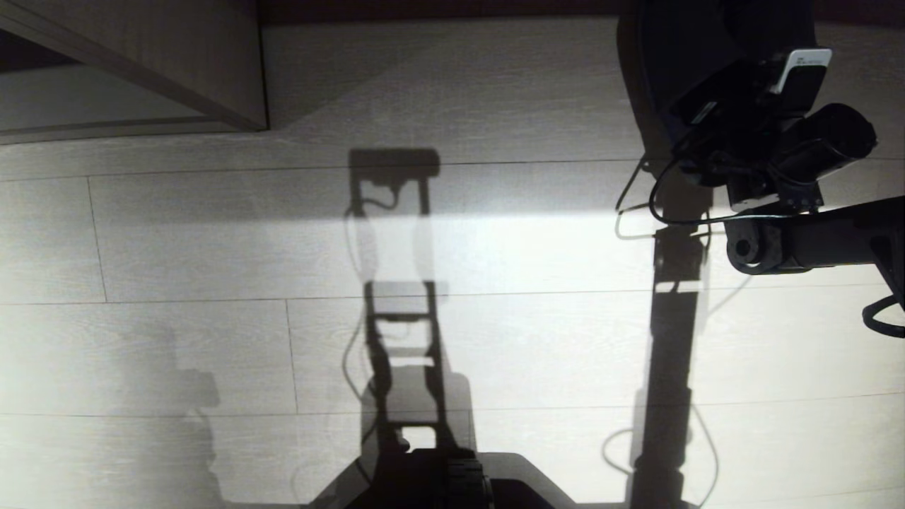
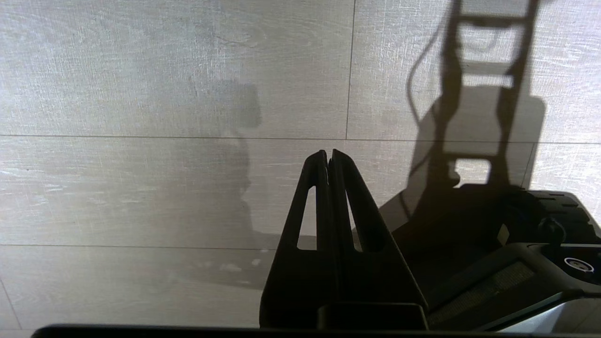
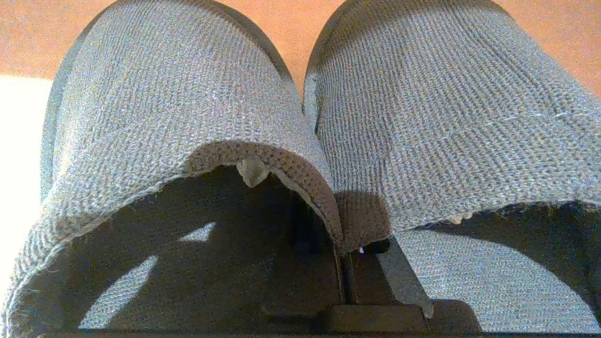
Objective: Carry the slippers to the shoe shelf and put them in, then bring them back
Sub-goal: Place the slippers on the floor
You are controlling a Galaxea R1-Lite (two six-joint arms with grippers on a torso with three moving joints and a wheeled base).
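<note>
Pale plank floor (image 1: 495, 247) fills head view; only right wrist shows right gripper (image 3: 347, 263) pinching slippers (image 3: 300, 117).

no legible text, white label on wrist camera (image 1: 806, 67) unreadable

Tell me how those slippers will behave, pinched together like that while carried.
The slippers look like soft woven fabric, so their uppers will probably flex and sag. The right gripper is shut on the two inner edges pressed together, so they likely hang loosely and may swing. The textured weave probably resists slipping.
</note>
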